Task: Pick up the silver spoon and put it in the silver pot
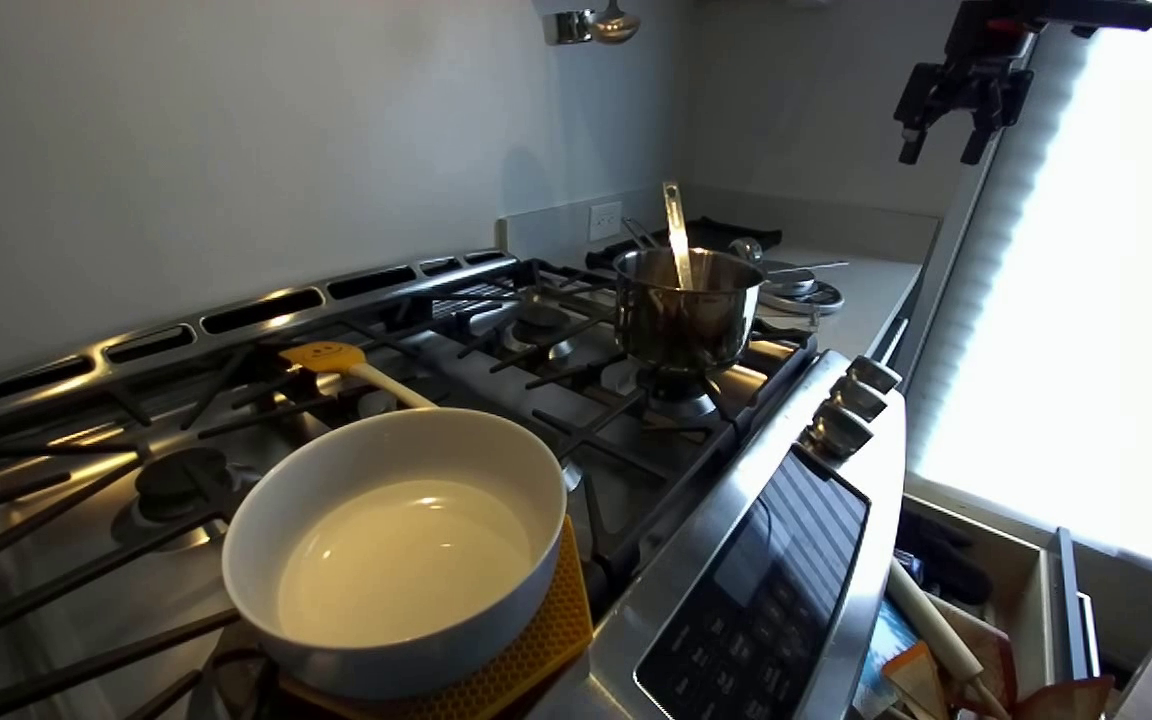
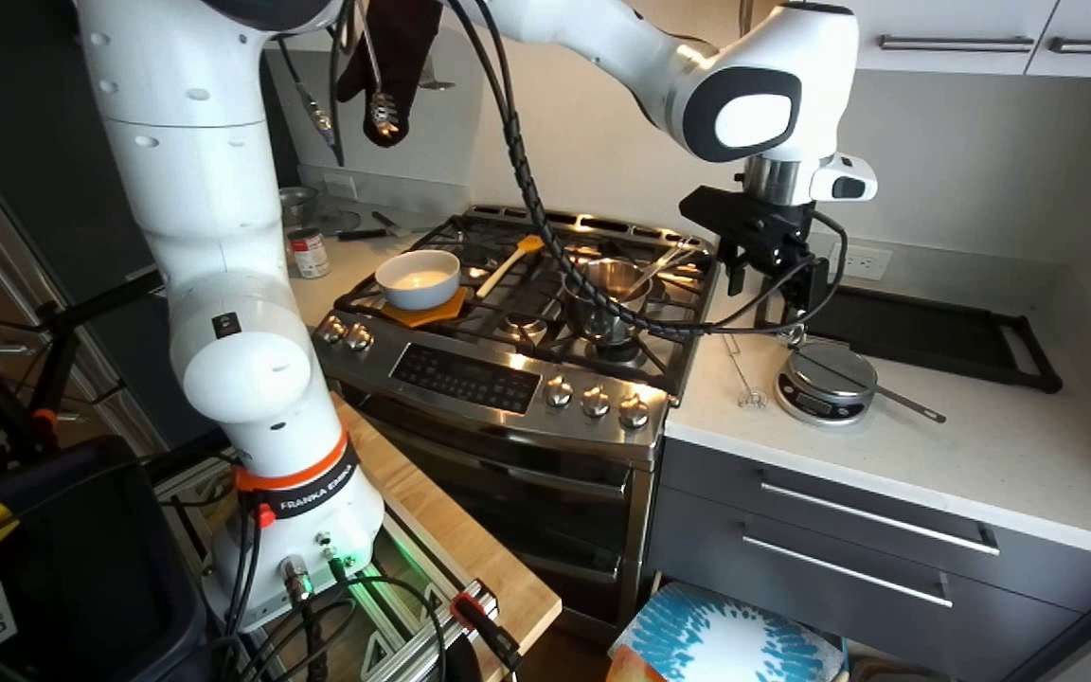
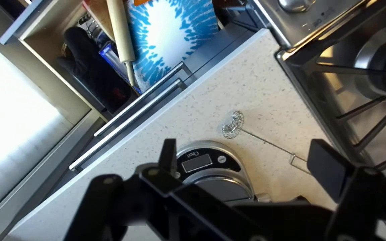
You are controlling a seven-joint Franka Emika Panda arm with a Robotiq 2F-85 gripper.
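The silver spoon [image 2: 910,405] lies across a round-topped kitchen scale on the counter, its thin dark handle sticking out past the scale; in an exterior view its handle [image 1: 821,266] also shows beyond the pot. Most of it is hidden behind the gripper body in the wrist view. On a stove burner stands the silver pot [image 1: 686,315], with a pale orange-tinted utensil [image 1: 676,235] leaning upright in it. High above the counter hangs my gripper [image 1: 941,158], fingers wide apart. Nothing is between its fingers [image 3: 327,167] in the wrist view.
Beneath the gripper are the scale [image 3: 209,164] and a wire whisk [image 3: 235,125]. A black tray [image 2: 943,332] lies at the back of the counter. A white pan [image 1: 396,560] on an orange mat and a yellow spatula [image 1: 326,357] occupy the stove. A drawer [image 3: 79,67] below stands pulled out.
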